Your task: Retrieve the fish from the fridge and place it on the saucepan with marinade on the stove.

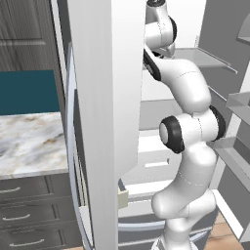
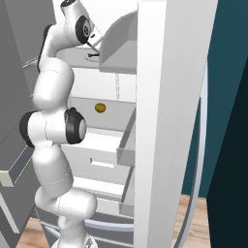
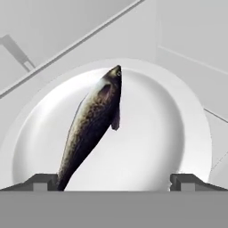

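Silvery-dark, the small slender fish lies on a round white plate inside the tall open fridge. The gripper hovers above it, jaws wide, holding nothing. Grabbing and carrying come next.

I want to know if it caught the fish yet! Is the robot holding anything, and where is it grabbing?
Nothing is held yet. The gripper is open above the fish, which lies on a white plate.

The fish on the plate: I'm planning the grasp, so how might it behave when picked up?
The fish looks slender and tapered, so it may slip from the open tool. Lying loose on the smooth white plate, it could slide if nudged.
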